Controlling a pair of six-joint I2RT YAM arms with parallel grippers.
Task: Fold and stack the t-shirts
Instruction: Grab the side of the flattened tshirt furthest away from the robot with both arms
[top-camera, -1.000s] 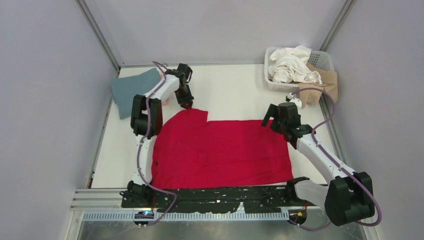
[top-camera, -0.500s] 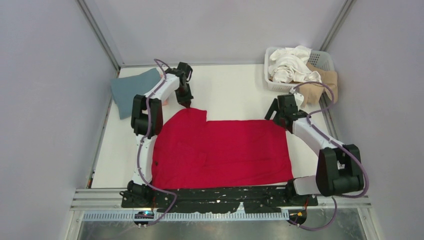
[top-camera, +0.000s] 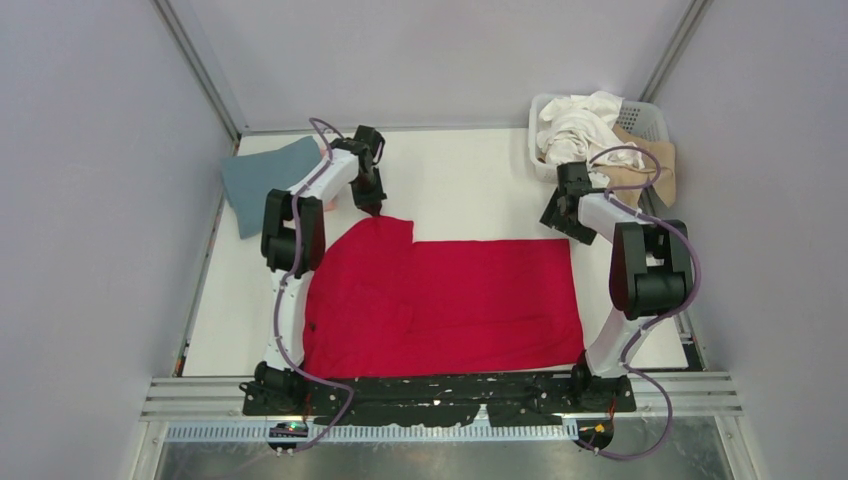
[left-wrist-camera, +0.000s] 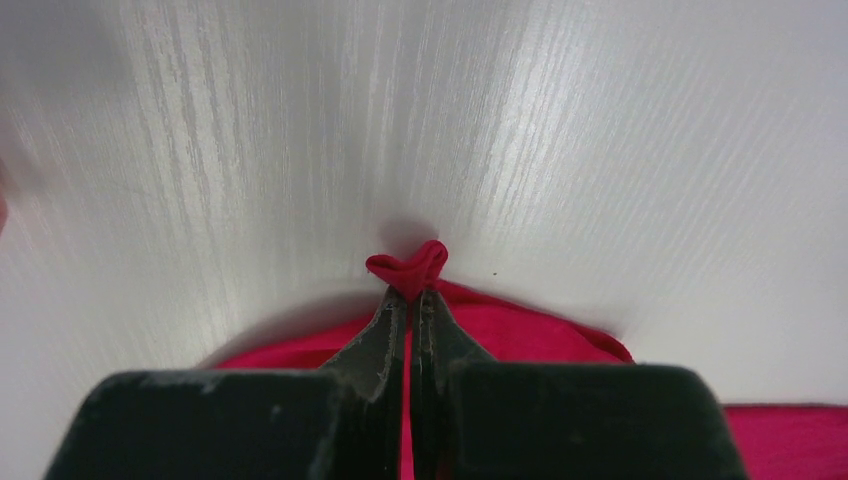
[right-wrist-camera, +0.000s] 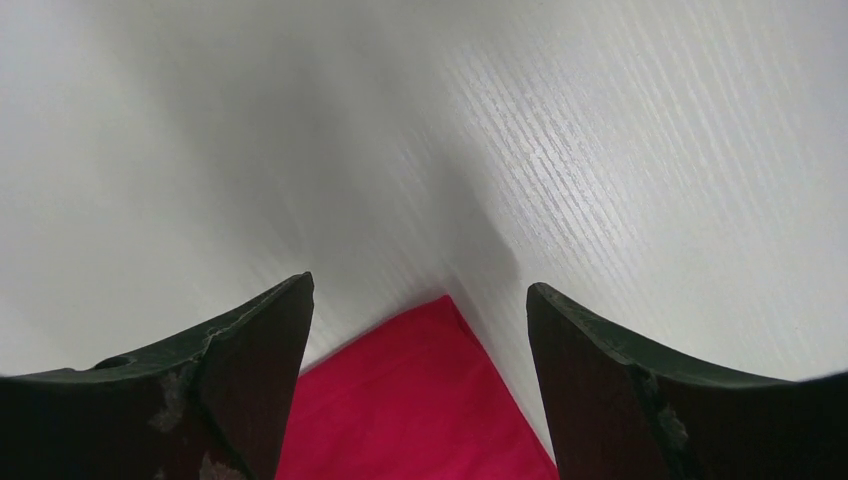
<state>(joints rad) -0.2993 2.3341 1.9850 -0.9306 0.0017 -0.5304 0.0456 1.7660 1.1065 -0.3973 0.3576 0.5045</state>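
The bright red cloth t-shirt is spread at the frame's centre on the white desk, its upper-left corner pinched in the closed jaws of the left arm. The right arm has been folded back toward the upper right (jaws open, astride the unheld upper-right corner). Bare desk is left above that edge.

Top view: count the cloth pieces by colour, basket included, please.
Red t-shirt: 1
Teal-blue t-shirt: 1
Pink cloth, mostly hidden: 1
White heap in basket: at least 1
Tan cloth: 1
Total: at least 5
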